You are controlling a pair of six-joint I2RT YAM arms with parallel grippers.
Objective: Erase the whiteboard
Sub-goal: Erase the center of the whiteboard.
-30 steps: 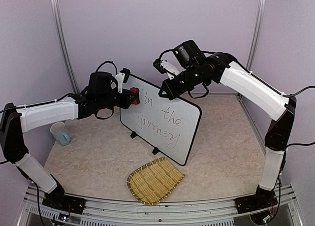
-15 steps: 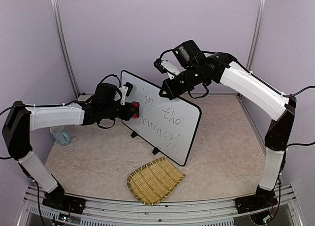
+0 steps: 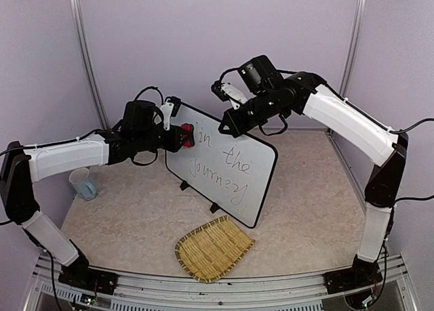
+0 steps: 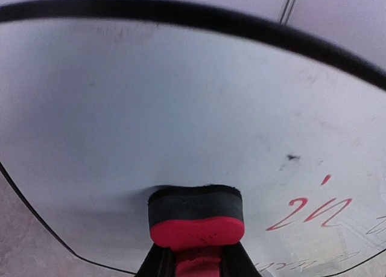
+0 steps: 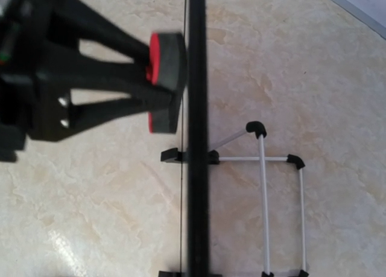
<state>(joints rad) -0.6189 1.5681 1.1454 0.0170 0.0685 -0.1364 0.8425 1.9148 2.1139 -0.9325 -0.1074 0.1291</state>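
Note:
The whiteboard (image 3: 224,169) stands upright on its feet and bears the handwriting "in the journey". My left gripper (image 3: 178,137) is shut on a red and black eraser (image 3: 185,135), whose black felt presses on the board's upper left part, left of the word "in". In the left wrist view the eraser (image 4: 196,219) sits flat against the whiteboard (image 4: 181,108), the red "in" (image 4: 307,209) to its right. My right gripper (image 3: 227,126) is shut on the board's top edge. The right wrist view looks down along the whiteboard's black rim (image 5: 197,186), with the eraser (image 5: 167,72) touching it.
A pale blue mug (image 3: 84,183) stands at the table's left edge. A woven straw mat (image 3: 212,249) lies in front of the board near the front edge. The board's wire stand (image 5: 263,198) props it up from behind. Walls close in the back and sides.
The left gripper dragged the eraser down the board's left part half a second ago, then brought it back up to where it was. The right arm and the writing are unchanged.

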